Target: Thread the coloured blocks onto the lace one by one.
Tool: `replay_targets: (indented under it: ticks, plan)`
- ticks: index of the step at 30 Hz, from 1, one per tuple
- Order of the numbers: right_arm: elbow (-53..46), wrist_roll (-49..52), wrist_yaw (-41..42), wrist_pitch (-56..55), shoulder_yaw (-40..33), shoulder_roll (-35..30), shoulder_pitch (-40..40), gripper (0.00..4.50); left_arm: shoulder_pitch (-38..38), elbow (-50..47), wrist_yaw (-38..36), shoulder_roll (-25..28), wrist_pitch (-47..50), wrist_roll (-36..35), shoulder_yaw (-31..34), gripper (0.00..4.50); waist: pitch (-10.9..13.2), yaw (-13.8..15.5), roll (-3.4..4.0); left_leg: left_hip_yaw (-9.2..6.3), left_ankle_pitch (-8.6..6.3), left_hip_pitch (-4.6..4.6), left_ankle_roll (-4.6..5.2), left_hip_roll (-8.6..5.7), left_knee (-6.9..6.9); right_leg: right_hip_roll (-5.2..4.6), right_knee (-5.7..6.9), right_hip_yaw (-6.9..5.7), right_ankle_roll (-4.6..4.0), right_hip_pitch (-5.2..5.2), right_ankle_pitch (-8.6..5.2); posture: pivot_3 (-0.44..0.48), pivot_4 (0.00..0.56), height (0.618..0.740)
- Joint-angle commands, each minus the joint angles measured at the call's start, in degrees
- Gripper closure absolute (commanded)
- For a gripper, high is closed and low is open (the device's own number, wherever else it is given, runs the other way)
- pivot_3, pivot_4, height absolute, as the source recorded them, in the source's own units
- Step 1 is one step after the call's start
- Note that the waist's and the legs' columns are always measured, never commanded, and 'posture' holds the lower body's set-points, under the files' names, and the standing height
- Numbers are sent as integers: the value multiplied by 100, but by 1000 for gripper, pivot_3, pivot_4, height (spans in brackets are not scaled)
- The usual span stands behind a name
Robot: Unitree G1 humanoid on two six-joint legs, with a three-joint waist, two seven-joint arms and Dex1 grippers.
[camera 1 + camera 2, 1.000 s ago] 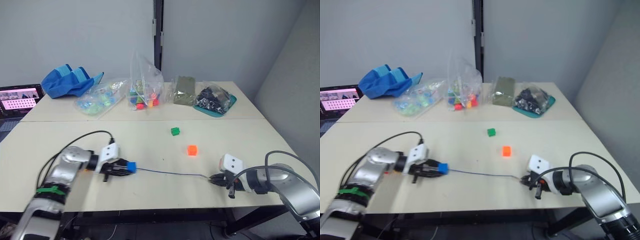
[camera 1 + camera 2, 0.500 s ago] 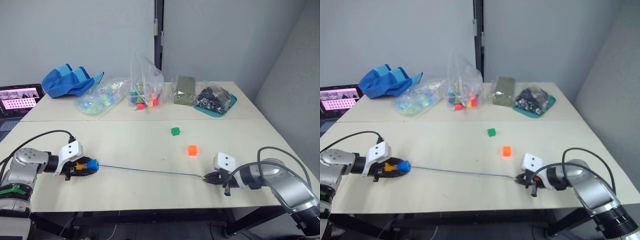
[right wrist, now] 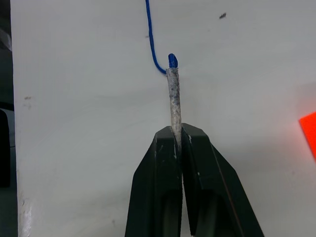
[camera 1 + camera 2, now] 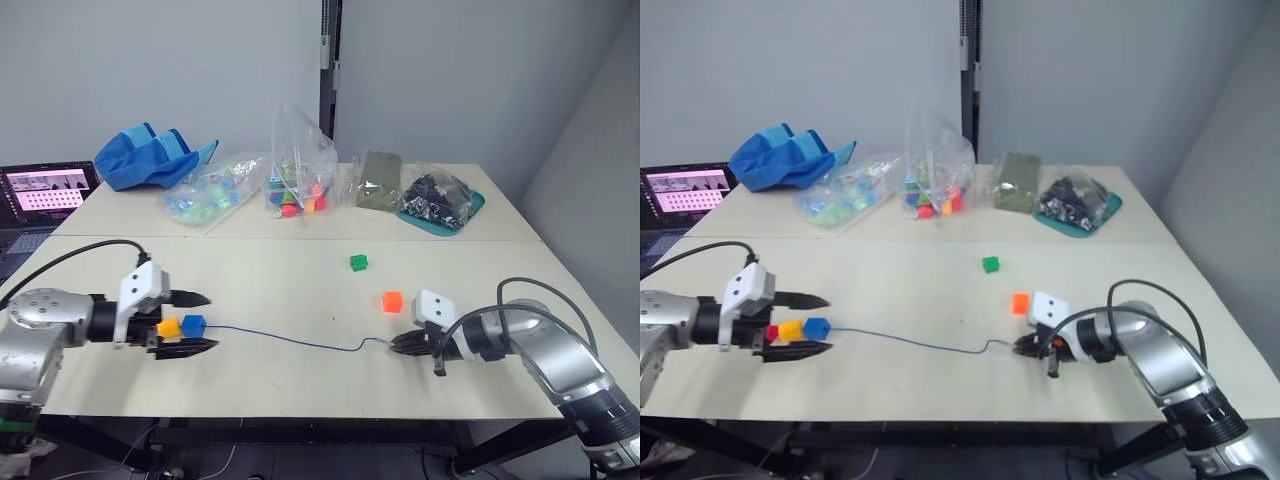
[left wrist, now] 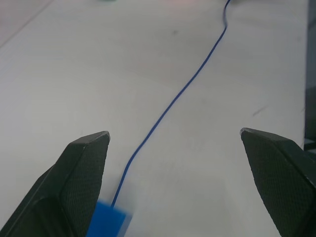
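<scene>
My left gripper (image 4: 208, 320) stands open at the table's front left, its fingers either side of a blue block (image 4: 193, 324). The blue block sits on the lace (image 4: 290, 338) next to a yellow block (image 4: 168, 327) and a red block (image 4: 772, 332). The thin blue lace runs slack across the table to my right gripper (image 4: 395, 343), which is shut on the lace's stiff pale tip (image 3: 174, 98). An orange block (image 4: 392, 301) lies loose just beyond the right gripper. A green block (image 4: 359, 262) lies farther back.
Along the back of the table are clear bags of mixed colourful pieces (image 4: 300, 175), a blue cloth (image 4: 150, 158), an olive pack (image 4: 378, 180) and a teal tray of dark parts (image 4: 440, 200). A laptop (image 4: 45, 190) stands at the far left.
The left gripper slid the blue block left along the lace, then opened and let it go beside the yellow block. The lace went from taut to slack. The right gripper stays shut on the tip.
</scene>
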Motion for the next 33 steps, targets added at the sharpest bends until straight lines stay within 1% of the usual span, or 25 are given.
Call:
replay_targets:
  ticks: [1, 6, 11, 14, 18, 24, 30, 33]
  plan:
    - [161, 4, 158, -47, 73, 69, -158, 4500, -31, -619, 596, -472, 185, -101, -282, 27, 0, 10, -1, 0, 0, 1, 0, 0, 1, 0, 0, 0, -1, 2, 1, 0, 150, 740]
    - [360, -14, 260, -83, 173, 232, -333, 4500, -321, -695, 1138, -1391, 81, 299, -1203, 27, 2, 2, -3, -1, 0, 2, 1, -2, 6, 1, -1, 1, -29, 5, 20, 0, 150, 740]
    - [402, -89, 288, -66, 265, 276, -416, 4500, -698, -429, 1324, -1952, -44, 515, -1675, 27, 2, 8, -4, -3, 0, 1, 1, -3, 9, 1, -2, -1, -29, 6, 21, 0, 150, 740]
    - [402, -166, 173, -44, 324, 367, -414, 4500, -886, 123, 1277, -2302, -700, 924, -2088, 27, 2, 5, -3, -3, 0, 3, 1, -3, 9, 1, -2, 0, -28, 8, 21, 0, 150, 740]
    - [307, -263, 96, -3, 366, 417, -378, 4500, -1051, 806, 1161, -2675, -1333, 1192, -2364, 27, 2, -7, -4, -3, 0, 5, 2, -4, 9, 1, -4, 0, -29, 11, 21, 0, 150, 740]
    - [47, -436, -11, 180, 477, 388, -402, 4500, -1248, 1668, 1005, -3229, -1920, 1390, -2676, 27, 2, 8, -4, -3, 0, 3, 2, -5, 10, 0, -8, -1, -27, 12, 22, 0, 150, 740]
    - [-257, -414, -83, 435, 442, 338, -289, 4500, -1423, 2314, 858, -3512, -2225, 1565, -2809, 27, 2, 5, -4, -4, 0, 2, 2, -6, 10, 0, -10, -2, -27, 12, 22, 0, 150, 740]
    - [-365, -393, -136, 556, 432, 326, -273, 4500, -1583, 2741, 838, -3676, -2374, 1665, -2843, 896, 2, 6, -4, -5, 0, 2, 2, -6, 10, 0, -10, -2, -27, 13, 22, 0, 150, 740]
